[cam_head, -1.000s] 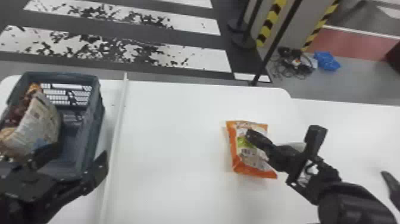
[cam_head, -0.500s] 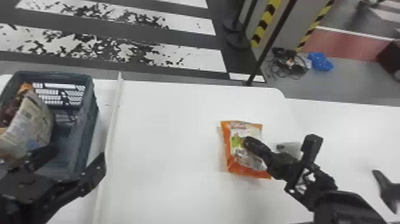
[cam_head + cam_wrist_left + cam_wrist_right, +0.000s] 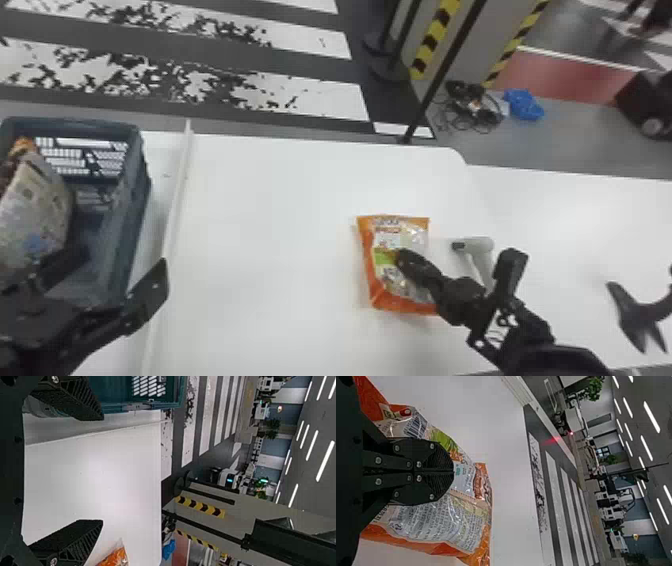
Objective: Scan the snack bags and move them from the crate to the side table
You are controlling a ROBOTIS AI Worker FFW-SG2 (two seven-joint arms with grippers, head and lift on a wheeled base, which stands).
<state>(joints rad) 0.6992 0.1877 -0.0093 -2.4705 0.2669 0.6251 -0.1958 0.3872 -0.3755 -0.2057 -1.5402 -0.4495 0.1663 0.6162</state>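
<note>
The right hand is gripping the orange bag over the tabletop; the left hand is hovering open at the crate, left.

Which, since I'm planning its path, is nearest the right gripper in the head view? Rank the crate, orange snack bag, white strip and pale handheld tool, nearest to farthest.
1. Orange snack bag: pinched in the right gripper.
2. Pale handheld tool: just right of the bag.
3. White strip: well to the left.
4. Crate: left, beyond the strip.
</note>
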